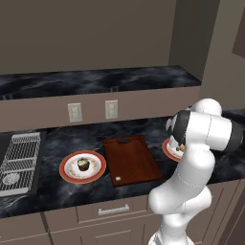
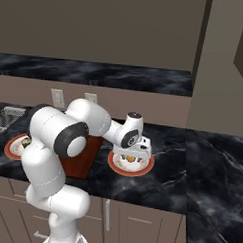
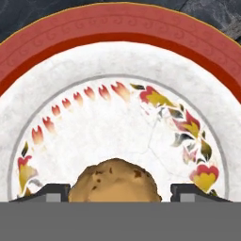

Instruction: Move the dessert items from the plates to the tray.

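Observation:
A round tan pastry ball (image 3: 115, 181) lies on the right orange-rimmed plate (image 3: 117, 33), and my gripper (image 3: 120, 192) hangs straight over it. Its dark fingertips (image 3: 52, 192) stand on either side of the ball, the left one close against it, the right one a small gap away. From the right base view the gripper (image 2: 132, 155) is low over that plate (image 2: 147, 167). The chocolate cupcake (image 1: 83, 164) sits on the left plate (image 1: 66, 175). Between the two plates lies the reddish-brown tray (image 1: 131, 160), with nothing on it.
A grey metal rack (image 1: 21, 160) lies at the far left of the dark marble counter (image 1: 57, 141). Two wall outlets (image 1: 111, 109) sit on the backsplash under a raised ledge. A wall column (image 2: 215, 72) stands to the right of the plate.

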You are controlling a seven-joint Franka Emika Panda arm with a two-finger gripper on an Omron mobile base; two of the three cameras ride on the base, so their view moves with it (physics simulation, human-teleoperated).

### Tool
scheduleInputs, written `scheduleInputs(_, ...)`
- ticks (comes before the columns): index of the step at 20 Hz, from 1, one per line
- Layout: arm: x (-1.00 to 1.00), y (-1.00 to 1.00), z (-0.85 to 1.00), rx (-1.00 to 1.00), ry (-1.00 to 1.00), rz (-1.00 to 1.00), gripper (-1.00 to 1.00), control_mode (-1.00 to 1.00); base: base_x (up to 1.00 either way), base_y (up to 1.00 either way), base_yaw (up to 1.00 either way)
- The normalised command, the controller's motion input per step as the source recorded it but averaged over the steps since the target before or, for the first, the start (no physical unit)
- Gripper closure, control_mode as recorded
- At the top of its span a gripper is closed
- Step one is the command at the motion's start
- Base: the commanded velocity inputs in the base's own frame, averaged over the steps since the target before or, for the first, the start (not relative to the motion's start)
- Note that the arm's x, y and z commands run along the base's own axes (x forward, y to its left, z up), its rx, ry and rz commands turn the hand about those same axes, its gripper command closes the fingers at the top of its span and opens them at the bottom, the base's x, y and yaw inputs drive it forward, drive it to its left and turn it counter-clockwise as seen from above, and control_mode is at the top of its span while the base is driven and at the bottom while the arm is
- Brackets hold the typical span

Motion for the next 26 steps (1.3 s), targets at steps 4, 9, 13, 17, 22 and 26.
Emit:
scheduleInputs(4, 0.0, 0.0, 0.0, 0.0, 0.0, 0.0, 1.0, -1.0, 0.0, 0.0, 0.0)
scheduleInputs(9, 0.0, 0.0, 0.0, 0.0, 0.0, 0.0, 1.0, -1.0, 0.0, 0.0, 0.0)
scheduleInputs(13, -0.26, 0.13, 0.34, 0.0, -0.1, -0.02, 1.0, -1.0, 0.0, 0.0, 0.0)
scheduleInputs(17, -0.5, 0.34, 0.73, 0.0, -0.23, -0.03, 1.0, -1.0, 0.0, 0.0, 0.0)
scheduleInputs(22, -0.39, 0.46, 0.62, 0.0, -0.17, 0.0, 1.0, -1.0, 0.0, 0.0, 0.0)
scheduleInputs(26, -0.2, 0.65, 0.6, 0.0, -0.15, 0.0, 1.0, -1.0, 0.0, 0.0, 0.0)
